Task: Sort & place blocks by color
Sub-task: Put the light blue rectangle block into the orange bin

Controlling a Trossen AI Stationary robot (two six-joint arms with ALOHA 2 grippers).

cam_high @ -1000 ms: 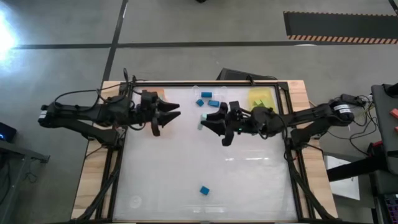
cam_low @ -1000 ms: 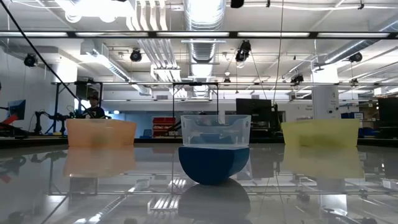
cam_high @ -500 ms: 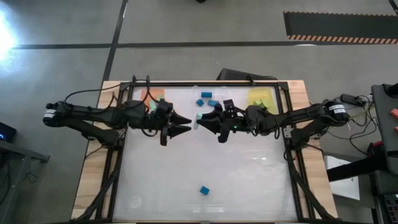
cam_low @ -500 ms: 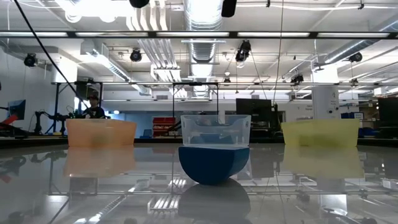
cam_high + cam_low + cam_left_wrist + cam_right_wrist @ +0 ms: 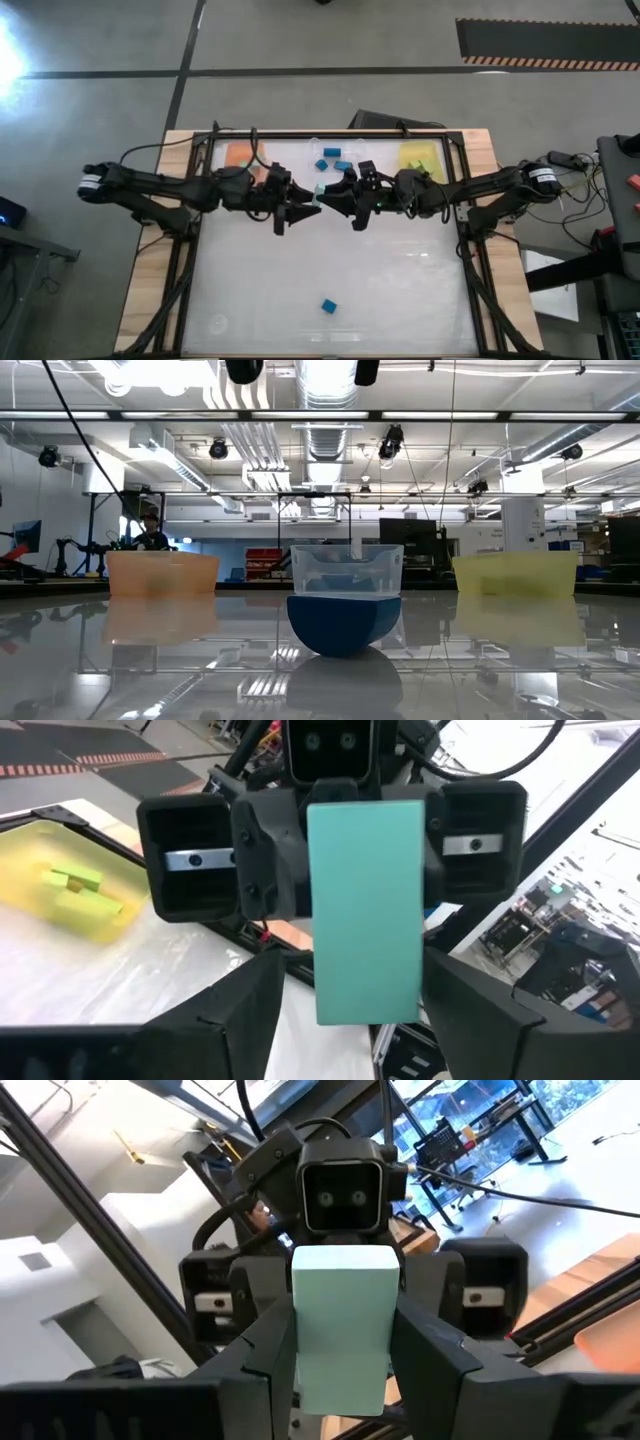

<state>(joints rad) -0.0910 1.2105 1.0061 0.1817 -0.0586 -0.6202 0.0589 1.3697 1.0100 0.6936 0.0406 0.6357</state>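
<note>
Above the table's [image 5: 300,290] middle, the right pincer [image 5: 322,196] grips a pale teal block [image 5: 366,910] facing the left pincer [image 5: 308,209], whose spread fingers should clench squarely before the right lets go.

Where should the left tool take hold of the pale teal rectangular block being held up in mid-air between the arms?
Probably on a free end of the pale teal rectangular block, which has a broad face toward the left tool. The right tool clamps the block around its middle. Come in level from the left arm's side and close on the two long flat side faces, which are parallel and bare there.
</note>
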